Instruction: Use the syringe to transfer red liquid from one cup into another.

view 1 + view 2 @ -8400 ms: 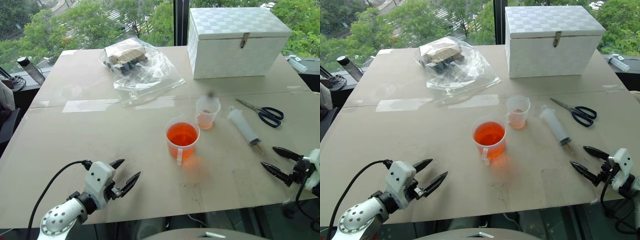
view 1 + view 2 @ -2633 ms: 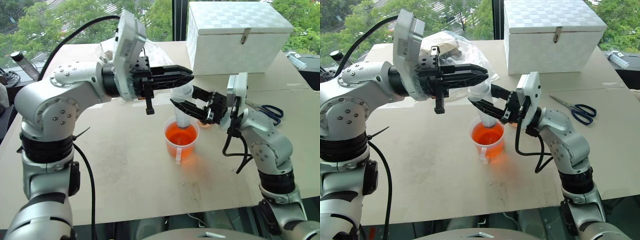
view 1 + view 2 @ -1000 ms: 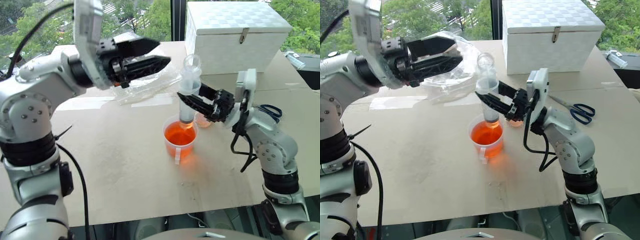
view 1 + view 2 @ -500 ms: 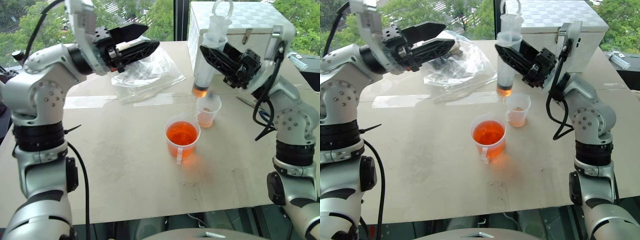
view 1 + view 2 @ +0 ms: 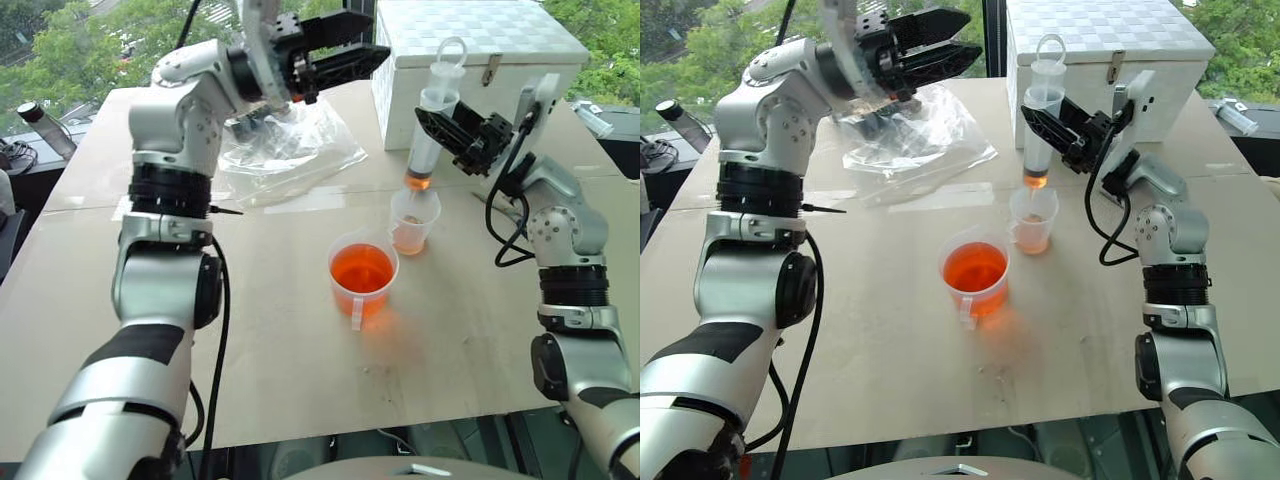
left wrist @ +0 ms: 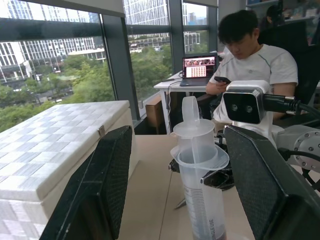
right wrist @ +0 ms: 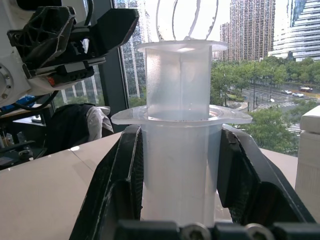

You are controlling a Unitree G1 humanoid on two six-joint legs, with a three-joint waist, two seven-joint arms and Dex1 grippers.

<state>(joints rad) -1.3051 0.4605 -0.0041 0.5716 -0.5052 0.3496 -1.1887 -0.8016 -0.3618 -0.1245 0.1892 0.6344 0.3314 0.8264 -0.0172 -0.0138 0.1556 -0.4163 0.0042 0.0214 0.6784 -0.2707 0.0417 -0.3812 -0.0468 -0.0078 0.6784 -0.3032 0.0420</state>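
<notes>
My right gripper (image 5: pixel 432 128) is shut on the barrel of the syringe (image 5: pixel 421 160) and holds it upright. Its nozzle hangs just above the small tapered cup (image 5: pixel 413 222), and orange-red liquid fills the barrel's lowest part. The plunger stands drawn out, ring end up. My left gripper (image 5: pixel 378 32) is open, raised at the back and pointing right, a little left of the plunger's top. In the left wrist view its fingers (image 6: pixel 112 175) frame the syringe (image 6: pixel 200 190) without touching it. The beaker (image 5: pixel 352 304) of red liquid (image 5: pixel 363 270) stands on the table in front of the small cup.
A white lidded box (image 5: pixel 470 60) stands right behind the syringe. A crumpled clear plastic bag (image 5: pixel 285 140) lies at the back left, under my left arm. A bottle (image 5: pixel 45 130) sits off the table's far left. A seated person (image 6: pixel 250 55) shows beyond the table.
My right gripper has lifted the syringe out of the beaker and carried it over the small cup. My left gripper, open throughout, has swung right and up towards the plunger's top.
</notes>
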